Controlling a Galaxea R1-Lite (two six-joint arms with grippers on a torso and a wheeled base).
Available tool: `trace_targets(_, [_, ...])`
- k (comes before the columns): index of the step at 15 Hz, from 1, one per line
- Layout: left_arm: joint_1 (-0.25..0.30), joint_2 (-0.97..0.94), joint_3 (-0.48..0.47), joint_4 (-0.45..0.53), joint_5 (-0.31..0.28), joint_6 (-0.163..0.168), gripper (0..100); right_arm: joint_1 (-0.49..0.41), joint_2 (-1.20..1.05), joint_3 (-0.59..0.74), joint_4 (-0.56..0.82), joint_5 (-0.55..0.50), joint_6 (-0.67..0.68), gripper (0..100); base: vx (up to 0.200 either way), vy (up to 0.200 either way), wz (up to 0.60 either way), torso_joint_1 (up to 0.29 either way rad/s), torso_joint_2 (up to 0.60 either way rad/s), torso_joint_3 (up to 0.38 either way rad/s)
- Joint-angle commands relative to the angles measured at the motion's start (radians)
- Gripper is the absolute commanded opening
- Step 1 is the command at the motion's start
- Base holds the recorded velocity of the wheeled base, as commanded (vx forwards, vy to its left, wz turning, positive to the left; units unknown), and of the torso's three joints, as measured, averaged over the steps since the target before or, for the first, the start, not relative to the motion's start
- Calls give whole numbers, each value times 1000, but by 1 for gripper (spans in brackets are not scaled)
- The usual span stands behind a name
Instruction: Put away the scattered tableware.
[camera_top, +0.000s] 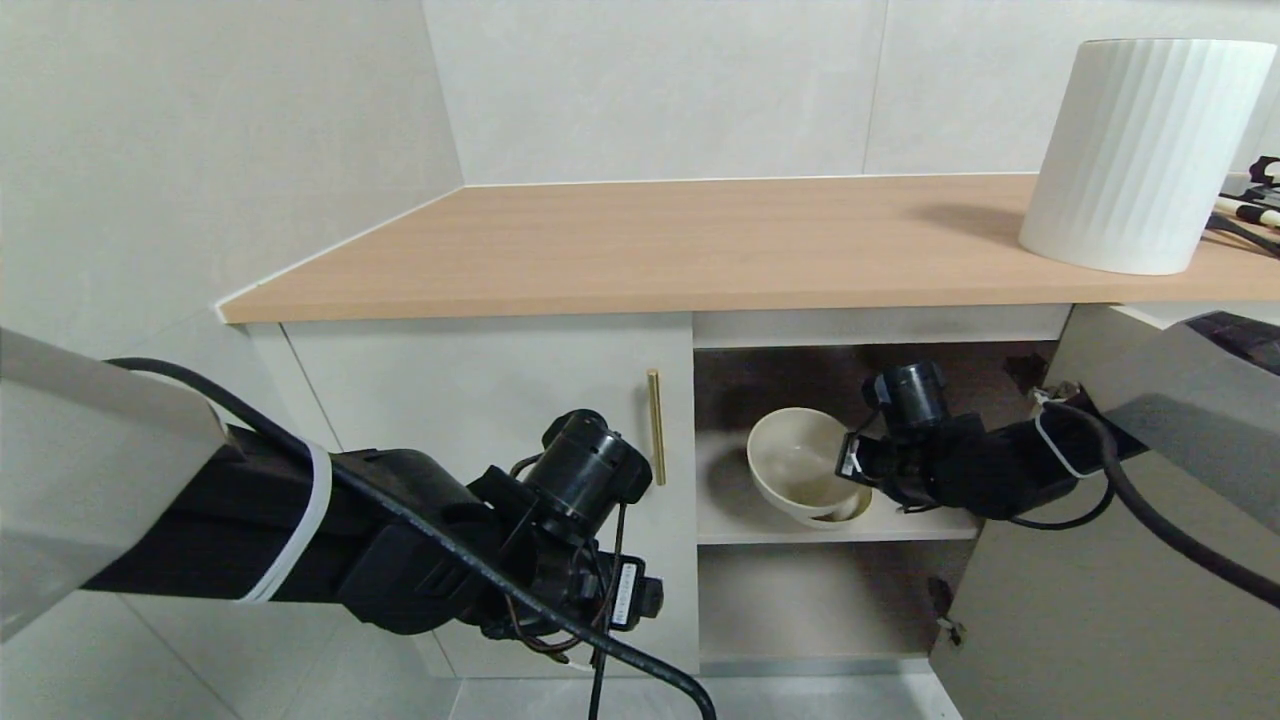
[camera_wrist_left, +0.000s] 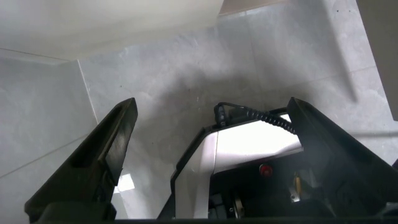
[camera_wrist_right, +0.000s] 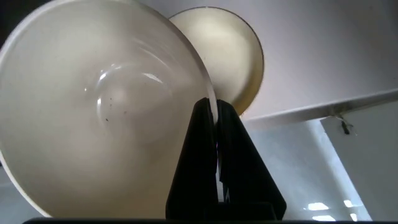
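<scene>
My right gripper (camera_top: 850, 470) is clamped on the rim of a cream bowl (camera_top: 795, 465) inside the open cupboard, just above its upper shelf (camera_top: 730, 525). The pinch sits at about three o'clock on the rim. My left gripper (camera_wrist_left: 211, 106) hangs with its fingers apart and empty, low in front of the closed door (camera_top: 480, 420).

The bowl is round, so it has no real long axis. It is tilted, with its mouth facing out of the cupboard towards roughly one o'clock. A smaller dish (camera_wrist_right: 233, 56) lies close behind it. I can't tell whether they touch.

The main risk, I judge, is letting go at this tilt. The bowl could roll, or clip the dish and chip. The thin grip on the glazed rim could also slip.
</scene>
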Motion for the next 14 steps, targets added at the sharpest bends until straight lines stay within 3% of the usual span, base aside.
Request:
trace_targets(1, [1,-2,0,0,1,0,100,-30,47,-43,0,-17,19,0,0,0,0,0,0,0])
trace_targets(14, [-1,-2,0,0,7,0,100,-77,139,-95,5,-43,22,0,0,0,0,0,0,0])
